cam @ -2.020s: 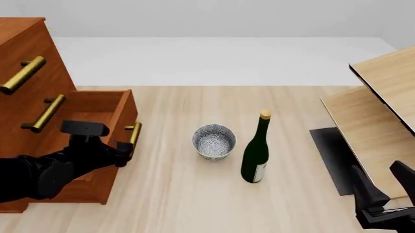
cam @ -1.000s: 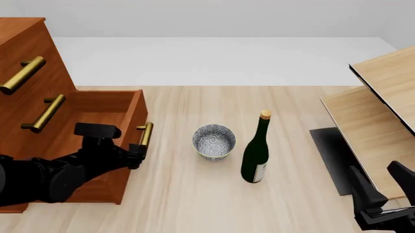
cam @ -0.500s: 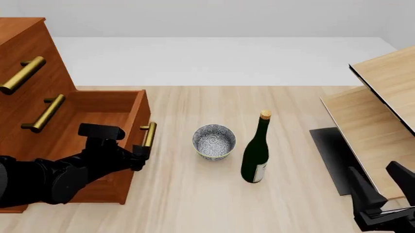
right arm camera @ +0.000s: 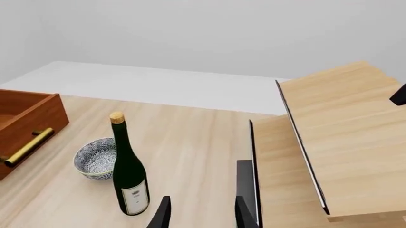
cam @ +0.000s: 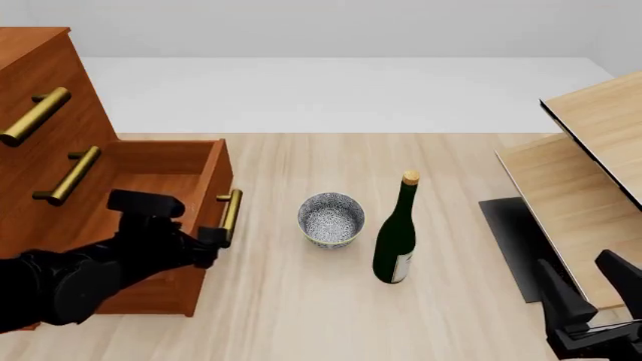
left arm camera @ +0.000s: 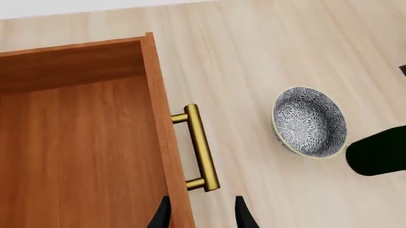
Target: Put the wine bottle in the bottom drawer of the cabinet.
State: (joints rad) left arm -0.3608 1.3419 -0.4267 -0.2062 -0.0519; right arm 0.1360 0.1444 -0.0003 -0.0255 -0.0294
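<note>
On our wood table (cam: 301, 316), the bottom drawer (cam: 150, 195) at the left is open. Our left gripper (left arm camera: 199, 216) has spread fingers by its handle (left arm camera: 199, 147); our right gripper (right arm camera: 199, 213), also spread, must grab the wine bottle (cam: 396, 241) next.

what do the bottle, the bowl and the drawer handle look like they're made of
The wine bottle looks like dark green glass, glossy, with a tan cork-like top and a pale paper-like label. The bowl seems glazed ceramic, grey with a fine speckled pattern. The handle on the bottom drawer looks like brass: a golden, smooth metal bar.
</note>
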